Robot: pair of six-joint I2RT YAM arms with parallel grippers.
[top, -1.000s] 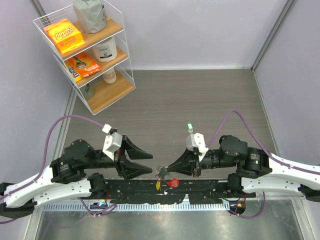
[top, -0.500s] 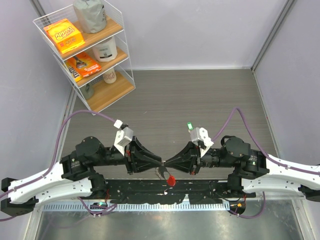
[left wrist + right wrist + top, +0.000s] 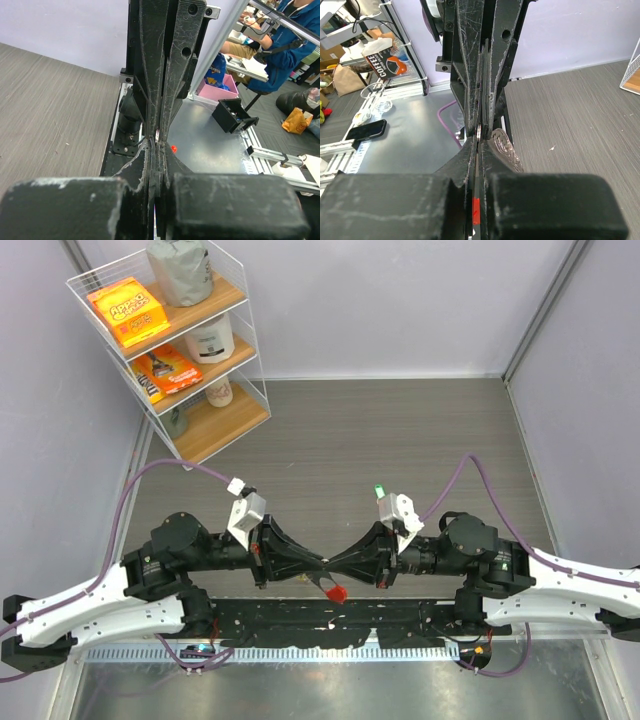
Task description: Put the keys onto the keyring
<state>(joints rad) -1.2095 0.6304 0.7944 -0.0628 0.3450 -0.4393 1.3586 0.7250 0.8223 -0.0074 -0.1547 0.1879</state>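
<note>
1. Find the left gripper (image 3: 318,562) and the right gripper (image 3: 337,565) nose to nose just inside the near edge of the tabletop (image 3: 350,440), about midway along it, with the fingers laid in one line parallel to that edge.
2. Read both as clenched: no gap between either pair of fingers in the wrist views, and tips pressed against tips.
3. Place the keyring (image 3: 337,592) right under that meeting point, with the red crescent dangling toward the near edge and a shade to the right arm's side.
4. Spot its silvery chain (image 3: 503,144) bunched against the right fingertip, and the red again as a speck just past the left tips in the left wrist view.
5. Judge the right gripper to be the one gripping the keyring, going by the chain.
6. Cannot tell whether the left has pinched a link, a key or nothing, with only a bright glint (image 3: 157,134) showing where the tips meet.
7. Cannot make out the keys in any view: perhaps hidden behind the fingers, perhaps too small to see.
8. Take this as the deciding relation: keyring directly below both sets of tips, about equally near to each arm, probably hanging with its long axis roughly upright and crosswise to the line of the fingers.
9. Expect any threading to come in sideways along that finger line, not from above.
</note>
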